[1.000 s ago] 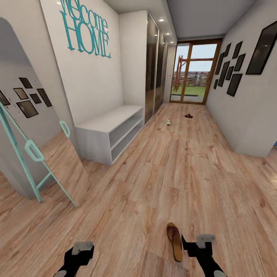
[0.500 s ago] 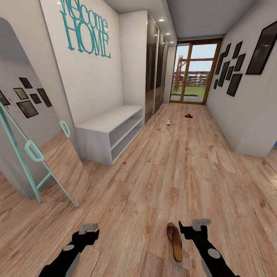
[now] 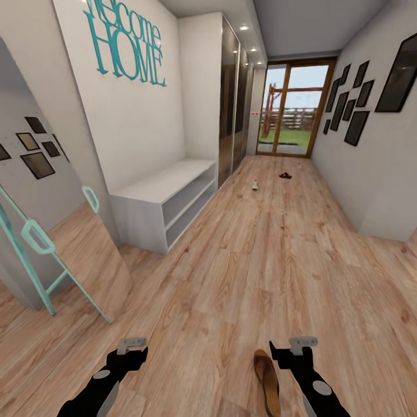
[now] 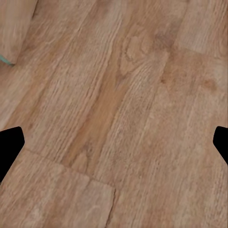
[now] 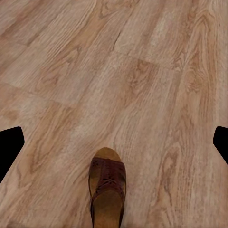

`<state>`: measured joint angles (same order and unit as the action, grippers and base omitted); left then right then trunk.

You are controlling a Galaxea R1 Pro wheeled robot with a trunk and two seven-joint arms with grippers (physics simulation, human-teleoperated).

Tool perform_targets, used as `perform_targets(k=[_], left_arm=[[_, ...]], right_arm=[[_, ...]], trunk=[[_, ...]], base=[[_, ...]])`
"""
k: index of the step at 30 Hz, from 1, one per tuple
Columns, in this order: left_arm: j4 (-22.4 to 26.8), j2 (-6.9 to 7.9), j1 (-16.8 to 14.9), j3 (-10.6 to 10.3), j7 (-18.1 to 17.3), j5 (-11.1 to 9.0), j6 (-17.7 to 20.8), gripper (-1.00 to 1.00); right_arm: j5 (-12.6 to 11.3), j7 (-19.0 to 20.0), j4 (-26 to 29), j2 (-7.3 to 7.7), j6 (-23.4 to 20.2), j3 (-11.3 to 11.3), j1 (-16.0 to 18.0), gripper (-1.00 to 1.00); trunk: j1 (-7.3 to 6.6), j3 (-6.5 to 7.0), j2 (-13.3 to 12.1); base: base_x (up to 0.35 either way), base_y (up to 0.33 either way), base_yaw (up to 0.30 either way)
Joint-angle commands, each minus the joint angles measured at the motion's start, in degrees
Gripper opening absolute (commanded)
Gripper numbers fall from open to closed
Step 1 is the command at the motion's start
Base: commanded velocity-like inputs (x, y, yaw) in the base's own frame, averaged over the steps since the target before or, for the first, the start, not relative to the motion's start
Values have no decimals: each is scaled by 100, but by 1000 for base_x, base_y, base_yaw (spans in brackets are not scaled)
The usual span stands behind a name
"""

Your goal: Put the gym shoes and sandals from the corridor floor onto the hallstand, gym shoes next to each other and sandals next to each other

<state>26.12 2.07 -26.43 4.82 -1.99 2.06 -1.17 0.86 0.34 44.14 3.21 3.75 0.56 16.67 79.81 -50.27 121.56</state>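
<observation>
A dark brown sandal with a tan footbed lies on the corridor floor just in front of me, its toe end showing as the sandal in the right wrist view. My right gripper hovers open just beside it, to its right. My left gripper is open over bare planks. Far down the corridor lie a white gym shoe and a second sandal. The hallstand is the white bench against the left wall.
A plain white two-shelf bench stands against the left wall, past a leaning mirror with a turquoise frame. Dark wardrobe doors follow it. A glass door closes the far end. The right wall juts in.
Both arms have reached further forward than a second ago. The whole picture has shifted, so the camera moved; the near sandal now sits lower in the view.
</observation>
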Motion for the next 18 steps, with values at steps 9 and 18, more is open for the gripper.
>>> perform_targets(k=[9,18], left_arm=[[-10,-41,-3,34,-16,43,-19,100],[-10,-48,-2,38,-25,49,-28,100]], right_arm=[[3,6,-201,-17,20,12,3,100],[-5,2,-232,-27,26,14,3,100]], trunk=[[0,-7,2],[0,-14,2]], base=[[54,0,-63],[7,0,-122]])
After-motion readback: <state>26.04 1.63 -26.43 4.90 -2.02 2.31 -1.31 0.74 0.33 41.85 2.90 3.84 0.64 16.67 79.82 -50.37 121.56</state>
